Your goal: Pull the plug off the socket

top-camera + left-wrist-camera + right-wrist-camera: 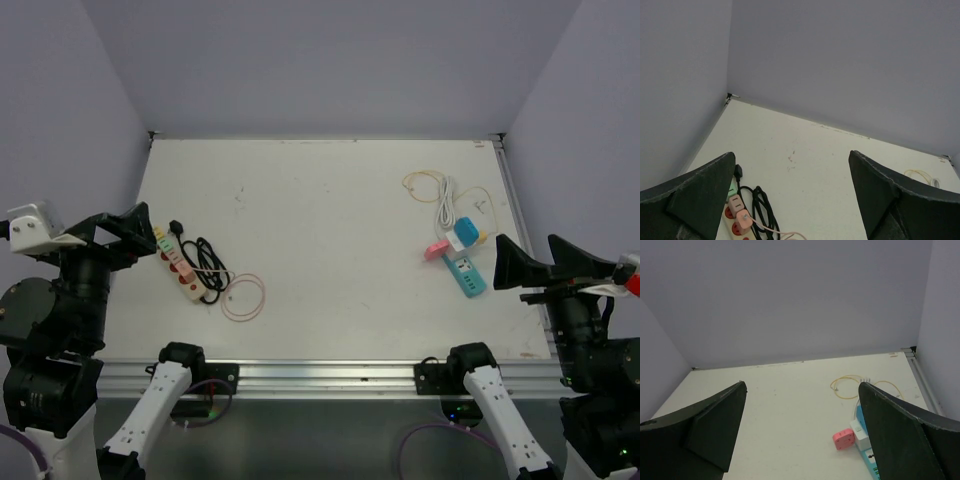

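A cream power strip (181,270) with red sockets lies at the left of the table. A pink plug (186,268) with a thin pink cord (243,297) sits in it. The left wrist view shows the strip (730,216) and pink plug (743,220) at its bottom left. My left gripper (145,232) is open and empty, raised just left of the strip (791,165). A blue power strip (466,273) with a white plug (463,233) lies at the right. My right gripper (522,258) is open and empty, raised to its right (802,387).
A coiled black cable (208,265) lies beside the cream strip. A pink adapter (437,250) (843,439) sits left of the blue strip (871,460). A yellow cord (425,182) and a white cord (445,205) lie behind it. Walls enclose the table.
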Motion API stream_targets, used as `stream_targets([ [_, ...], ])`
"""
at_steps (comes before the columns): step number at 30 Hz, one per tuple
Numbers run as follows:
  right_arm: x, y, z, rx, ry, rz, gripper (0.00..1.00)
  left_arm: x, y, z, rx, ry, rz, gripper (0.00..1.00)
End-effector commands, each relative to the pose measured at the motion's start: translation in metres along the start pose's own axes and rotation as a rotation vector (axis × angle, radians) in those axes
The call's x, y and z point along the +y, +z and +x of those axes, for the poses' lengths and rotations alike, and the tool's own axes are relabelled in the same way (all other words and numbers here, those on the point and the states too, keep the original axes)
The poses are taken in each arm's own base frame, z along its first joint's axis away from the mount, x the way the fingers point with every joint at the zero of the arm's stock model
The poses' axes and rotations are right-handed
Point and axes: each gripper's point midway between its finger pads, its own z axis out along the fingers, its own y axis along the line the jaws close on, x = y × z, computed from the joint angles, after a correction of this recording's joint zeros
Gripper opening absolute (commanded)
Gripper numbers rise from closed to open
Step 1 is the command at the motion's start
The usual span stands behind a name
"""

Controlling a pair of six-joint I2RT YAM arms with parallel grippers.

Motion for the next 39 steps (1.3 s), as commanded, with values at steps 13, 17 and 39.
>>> stream_targets([
  [13,0.002,0.014,0.02,0.042,0.034,-0.011,0.99,0.002,0.012,0.013,0.021,-0.006,-0.023,1.0],
  [17,0.003,0.022,0.042,0.1,0.064,-0.01,0.99,0.006,0.02,0.029,0.053,-0.01,-0.047,0.99],
  [39,0.024,0.036,0.194,0.591,0.168,-0.14,0.99,0.069,0.078,0.288,0.714,0.039,-0.403,1.0],
])
